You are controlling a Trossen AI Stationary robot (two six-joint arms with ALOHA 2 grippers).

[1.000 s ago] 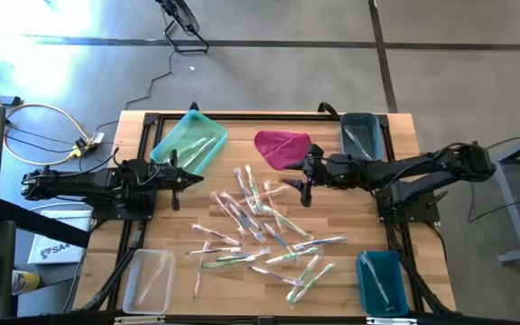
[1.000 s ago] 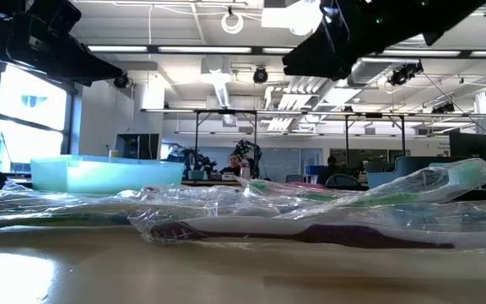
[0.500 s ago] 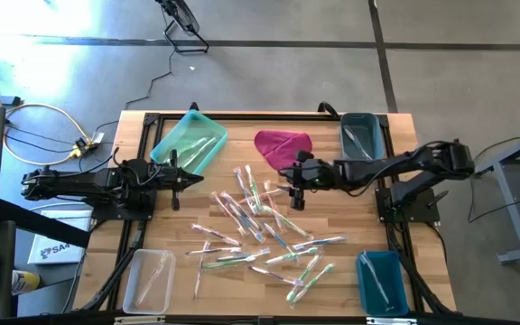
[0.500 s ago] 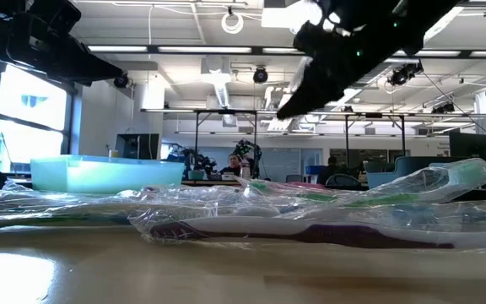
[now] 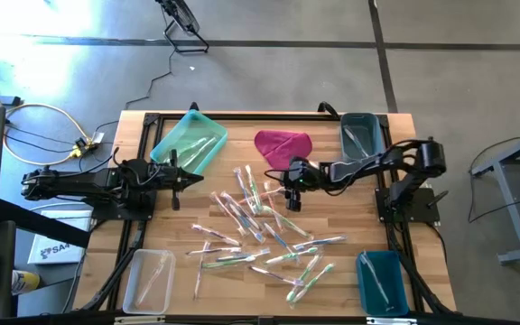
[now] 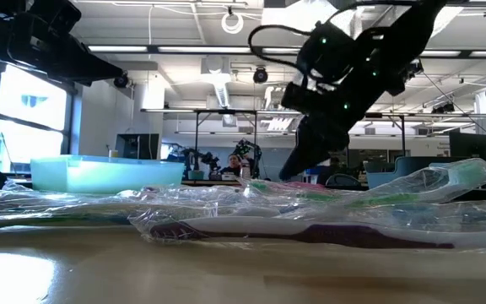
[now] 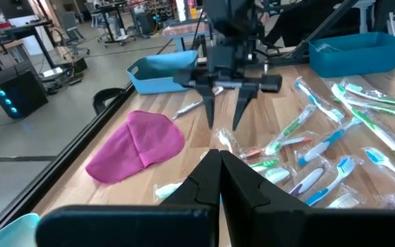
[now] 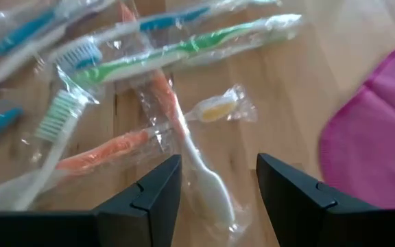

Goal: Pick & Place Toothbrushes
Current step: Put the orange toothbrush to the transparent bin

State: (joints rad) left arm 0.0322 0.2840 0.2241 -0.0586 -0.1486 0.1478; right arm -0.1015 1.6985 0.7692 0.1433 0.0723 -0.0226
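**Right pincer** (image 5: 290,196): released, fingers spread and pointed down at the table (image 5: 350,226), nothing held. It hangs just above the near edge of the toothbrush scatter.

**Toothbrushes** (image 5: 264,230): wrapped, lying loose in a spread beneath and beyond the right pincer. One with a white head and orange handle (image 8: 194,161) is seen in the right wrist view lying between the two fingers, below them and not yet touched. A green-handled one (image 8: 184,48) lies just beyond it.

**Magenta cloth** (image 5: 283,147): close beside the right pincer, apart from the toothbrushes.

**Bins:** a light teal tray (image 5: 188,142), a dark teal bin (image 5: 362,135), a clear bin (image 5: 147,280) and a blue bin (image 5: 382,282) are set toward the table corners, all well apart from the right pincer.

**Left pincer** (image 7: 219,180): clenched, empty, parked well away at the opposite side of the table.

**Step in hand:** judged to be the approach for a pick.

**Next move:** a short descent is called for, then closure across the thin handle without catching neighbouring wrappers.
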